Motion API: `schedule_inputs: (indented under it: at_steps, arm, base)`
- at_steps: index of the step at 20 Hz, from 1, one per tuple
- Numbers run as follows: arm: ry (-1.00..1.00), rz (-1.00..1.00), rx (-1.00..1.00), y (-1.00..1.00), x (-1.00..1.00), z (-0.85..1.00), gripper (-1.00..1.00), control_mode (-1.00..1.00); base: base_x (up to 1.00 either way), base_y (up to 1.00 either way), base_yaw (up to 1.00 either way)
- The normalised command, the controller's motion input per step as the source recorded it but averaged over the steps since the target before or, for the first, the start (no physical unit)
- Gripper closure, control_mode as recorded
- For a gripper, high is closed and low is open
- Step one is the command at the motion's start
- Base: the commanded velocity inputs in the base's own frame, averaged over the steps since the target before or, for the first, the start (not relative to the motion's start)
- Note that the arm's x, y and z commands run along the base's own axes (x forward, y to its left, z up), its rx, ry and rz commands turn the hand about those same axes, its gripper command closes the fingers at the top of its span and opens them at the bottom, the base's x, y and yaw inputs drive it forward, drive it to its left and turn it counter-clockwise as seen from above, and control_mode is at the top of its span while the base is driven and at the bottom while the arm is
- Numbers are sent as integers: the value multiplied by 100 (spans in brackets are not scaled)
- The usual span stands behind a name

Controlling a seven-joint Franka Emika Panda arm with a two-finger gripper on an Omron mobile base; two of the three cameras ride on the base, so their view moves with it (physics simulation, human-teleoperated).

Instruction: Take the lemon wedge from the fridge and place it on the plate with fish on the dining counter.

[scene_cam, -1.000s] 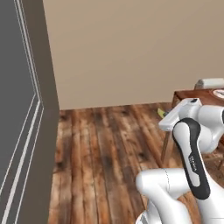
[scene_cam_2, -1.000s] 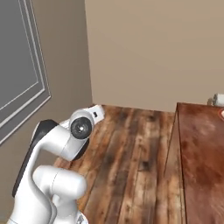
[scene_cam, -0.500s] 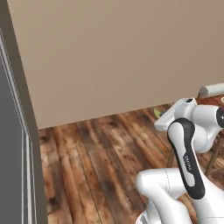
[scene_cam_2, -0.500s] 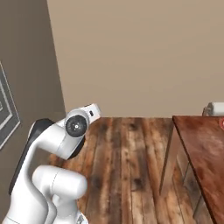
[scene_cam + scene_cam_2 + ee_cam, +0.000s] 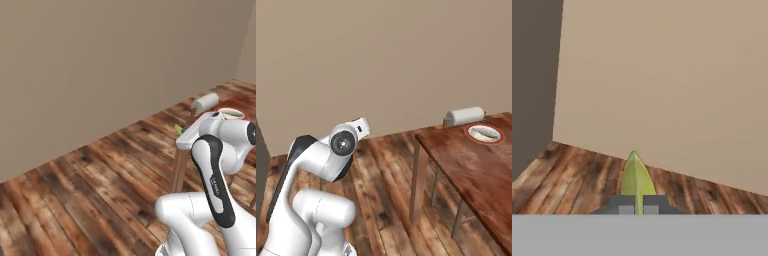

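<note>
My gripper (image 5: 638,204) is shut on the lemon wedge (image 5: 636,179), a thin yellow-green sliver that stands up between the two dark fingertips (image 5: 623,202). In the left base view the lemon wedge (image 5: 178,130) pokes out at the front of the white hand, just left of the dining counter's near corner. The plate with fish (image 5: 484,133) has an orange-red rim and a pale fish piece. It sits at the far end of the glossy reddish-brown dining counter (image 5: 476,167). The same plate (image 5: 231,113) shows beyond my wrist. I cannot tell whether the dark grey sliver (image 5: 259,170) at the left edge is the fridge.
A stool with a white cylindrical cushion (image 5: 465,116) stands behind the counter's far end. The counter's wooden leg (image 5: 415,185) drops to the plank floor (image 5: 90,195). A plain beige wall (image 5: 110,60) closes the room ahead, with open floor between it and my base.
The whole picture has swung: the base has turned right, the grey panel has slid off to the left and the dining counter with the plate has come into view. The wedge stays gripped.
</note>
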Motion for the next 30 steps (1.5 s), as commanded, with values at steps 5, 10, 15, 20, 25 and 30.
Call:
schedule_inputs:
  at_steps: [5,10,15,20,25,30]
  arm:
    - [0,0,0,0,0,0,100,100]
    - [0,0,0,0,0,0,100,100]
    - [0,0,0,0,0,0,100,100]
    - [0,0,0,0,0,0,100,100]
    - [0,0,0,0,0,0,100,100]
    - [0,0,0,0,0,0,100,100]
  base:
    - [51,67,-65]
    - [22,56,-69]
    - [21,32,-72]
    - [36,37,-76]
    - [42,62,-74]
    - [86,80,-53]
